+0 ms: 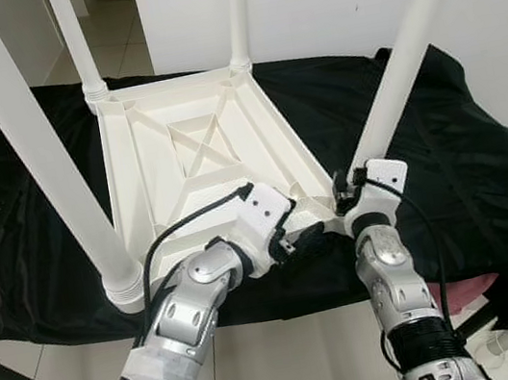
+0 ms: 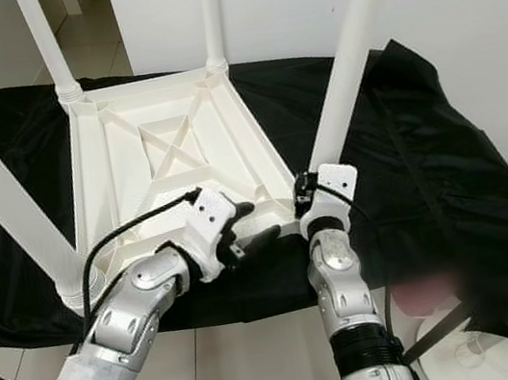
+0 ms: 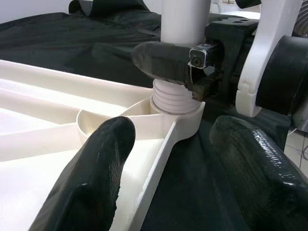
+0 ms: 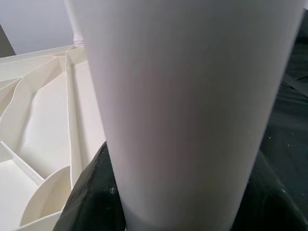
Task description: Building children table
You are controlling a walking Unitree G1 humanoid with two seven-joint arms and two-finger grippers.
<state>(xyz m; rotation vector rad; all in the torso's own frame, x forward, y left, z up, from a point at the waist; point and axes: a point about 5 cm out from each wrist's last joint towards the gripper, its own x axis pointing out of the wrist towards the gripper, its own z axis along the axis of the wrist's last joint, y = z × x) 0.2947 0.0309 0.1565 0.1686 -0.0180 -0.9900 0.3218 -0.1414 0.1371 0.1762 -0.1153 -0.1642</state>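
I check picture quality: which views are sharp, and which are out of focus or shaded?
Eye views: sharp, evenly lit, the tabletop clear. Left wrist view: the left hand's fingers soft. Right wrist view: the leg blurred, faintly shaded.

You see two silver, segmented metal arms with black bands near the elbows at six o'clock. Each wrist carries a white plastic camera housing fed by a looping black cable. The left gripper (image 1: pixel 309 239) and right gripper (image 1: pixel 344 196) have long, rounded matte-black fingers (image 3: pixel 98 178), and a small screw-like fitting sits at one knuckle.
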